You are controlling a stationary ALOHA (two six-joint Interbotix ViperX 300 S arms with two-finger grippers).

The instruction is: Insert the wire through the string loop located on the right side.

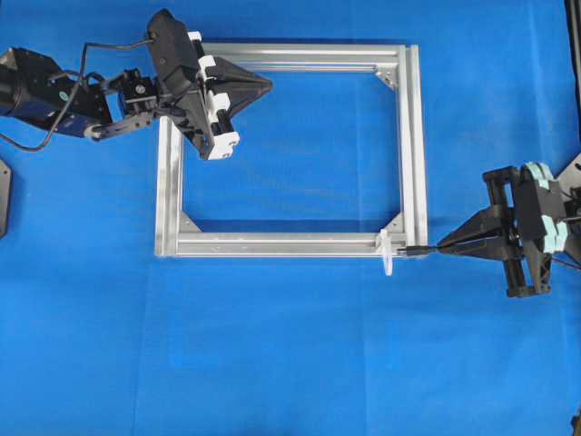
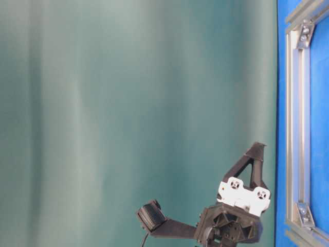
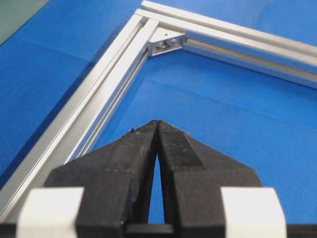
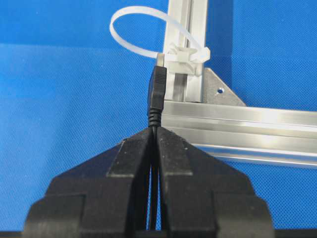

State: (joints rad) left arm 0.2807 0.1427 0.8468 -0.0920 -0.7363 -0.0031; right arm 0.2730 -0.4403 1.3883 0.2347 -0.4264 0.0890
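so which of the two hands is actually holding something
The right hand: its jaws are shut on the wire, plug tip at the string loop. The left hand is shut on nothing.

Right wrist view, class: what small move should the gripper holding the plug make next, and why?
Probably ease the right gripper forward and slightly left. It is shut on the wire, whose metal tip sits at the base of the string loop, while the loop's opening lies left of the plug.

the worktop [image 1: 290, 363] is showing a plain bright blue, with the frame [image 1: 412, 145] gleaming silver. the wire [image 4: 157, 94] is looking black, its tip metallic, and the string loop [image 4: 130, 34] translucent white. the fingers [image 4: 183, 158] are appearing matte black.
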